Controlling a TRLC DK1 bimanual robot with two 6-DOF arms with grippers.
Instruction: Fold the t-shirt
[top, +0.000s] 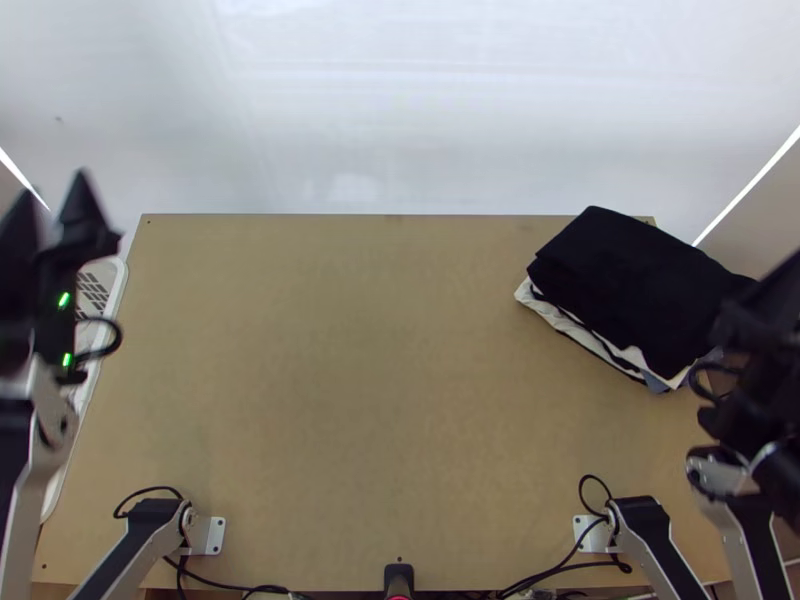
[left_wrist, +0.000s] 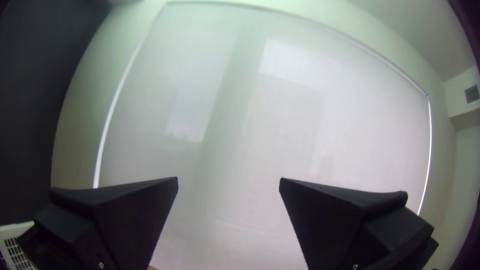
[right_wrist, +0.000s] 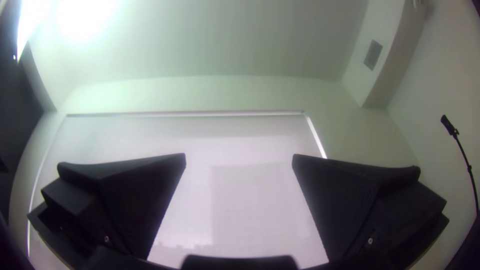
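Blk cloth (top: 640, 285), folded flat atop wht cloth (top: 562, 320), tbl's (top: 350, 400) far R.

Room to pass lies wide over the tabletop (top: 350, 380) left of the folded cloth stack (top: 640, 285). The right gripper (top: 760, 325) crowds the stack's right end; well apart to its left, a white basket (top: 119, 290) borders the way.

At the top view's left edge, the left gripper (top: 52, 190) is blurred and hides part of a white basket (top: 121, 285). At the right edge, the right gripper (top: 762, 325), also blurred, is cut off and overlaps the black cloth's (top: 640, 280) right side.
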